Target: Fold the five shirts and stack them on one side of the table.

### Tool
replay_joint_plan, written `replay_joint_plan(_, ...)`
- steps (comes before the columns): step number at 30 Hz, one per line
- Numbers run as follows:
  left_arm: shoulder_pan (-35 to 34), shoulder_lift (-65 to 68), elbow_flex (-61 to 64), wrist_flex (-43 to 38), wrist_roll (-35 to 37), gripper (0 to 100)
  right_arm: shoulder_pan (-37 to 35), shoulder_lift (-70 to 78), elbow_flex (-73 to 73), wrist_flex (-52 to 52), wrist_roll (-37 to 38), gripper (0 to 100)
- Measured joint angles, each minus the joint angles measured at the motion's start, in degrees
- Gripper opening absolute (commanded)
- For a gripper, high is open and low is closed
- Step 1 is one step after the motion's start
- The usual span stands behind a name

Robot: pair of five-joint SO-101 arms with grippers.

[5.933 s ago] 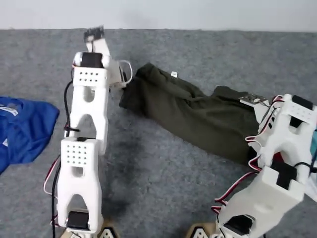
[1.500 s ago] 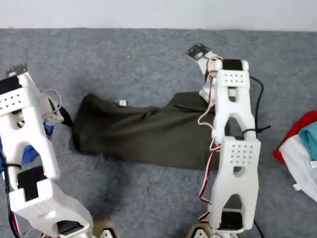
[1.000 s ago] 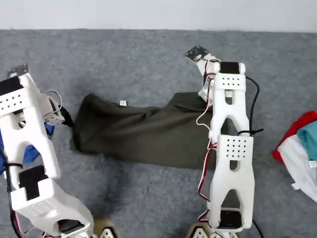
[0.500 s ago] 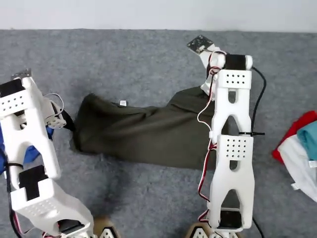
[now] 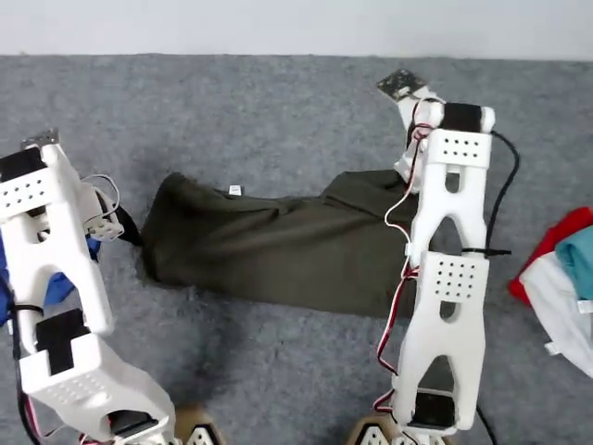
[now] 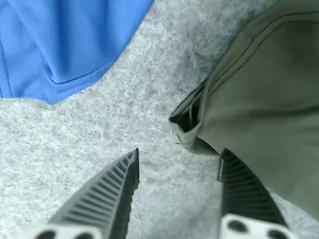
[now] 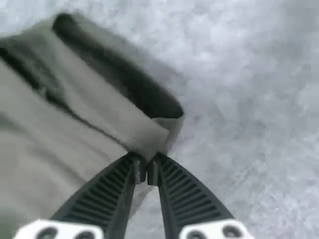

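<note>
An olive green shirt (image 5: 278,246) lies stretched sideways across the middle of the grey table, with a small white label (image 5: 234,190) near its far edge. My left gripper (image 6: 177,157) is open just off the shirt's left end, and a folded corner (image 6: 192,122) lies ahead between its fingers. In the high view the left gripper (image 5: 128,227) sits at that end. My right gripper (image 7: 147,163) is shut on the shirt's right edge (image 7: 149,134), held under the right arm (image 5: 454,148).
A blue shirt (image 6: 65,40) lies crumpled at the table's left edge behind the left arm (image 5: 42,204). Red, teal and white shirts (image 5: 565,269) are heaped at the right edge. Bare grey table (image 5: 278,111) spreads beyond the olive shirt.
My right gripper has moved leftward and farther back, drawing the shirt's right edge with it. The left arm has moved leftward and is still at the left end.
</note>
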Motion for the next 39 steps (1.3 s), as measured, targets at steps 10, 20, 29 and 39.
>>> replay_joint_plan(10,0.00,0.00,1.58,0.00,-0.18,25,-7.30,-17.14,31.56,0.00,4.57,0.9)
replay_joint_plan(20,0.00,0.00,5.19,0.00,-0.18,25,-7.56,-28.31,56.88,-0.18,10.73,2.7)
replay_joint_plan(29,0.00,0.00,5.19,0.00,-0.18,25,-6.68,-39.82,67.87,-3.52,11.87,13.2)
replay_joint_plan(39,0.00,0.00,5.19,0.00,-0.18,25,-14.15,-65.05,68.75,0.00,9.76,12.9)
